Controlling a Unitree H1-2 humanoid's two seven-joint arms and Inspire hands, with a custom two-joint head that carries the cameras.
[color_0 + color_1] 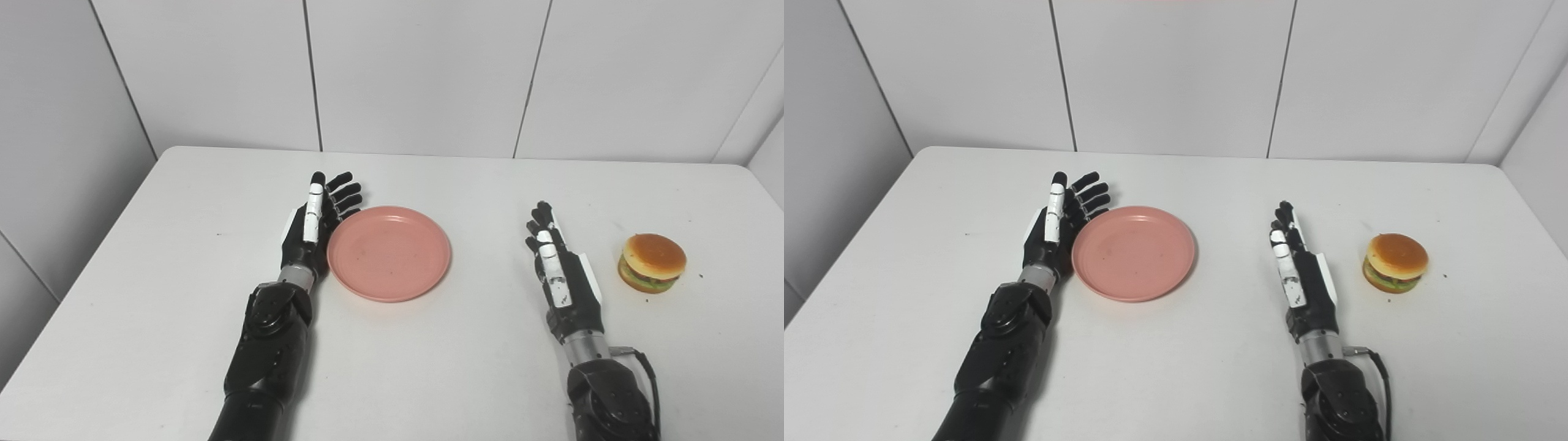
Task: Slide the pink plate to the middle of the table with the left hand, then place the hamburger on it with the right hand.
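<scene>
Right hand (pixel 560 266) held open, edge-on, between hamburger (pixel 652 263) and pink plate (pixel 389 253), left hand (pixel 318 223) open, pressed against plate's left rim.

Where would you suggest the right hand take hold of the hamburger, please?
Probably around its middle, fingers and thumb on opposite sides of the hamburger. It sits upright and round, and the open right hand lies to its left, so come in from that side.

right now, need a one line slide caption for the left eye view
Open left hand against the empty pink plate; open right hand waits beside the hamburger.
</scene>
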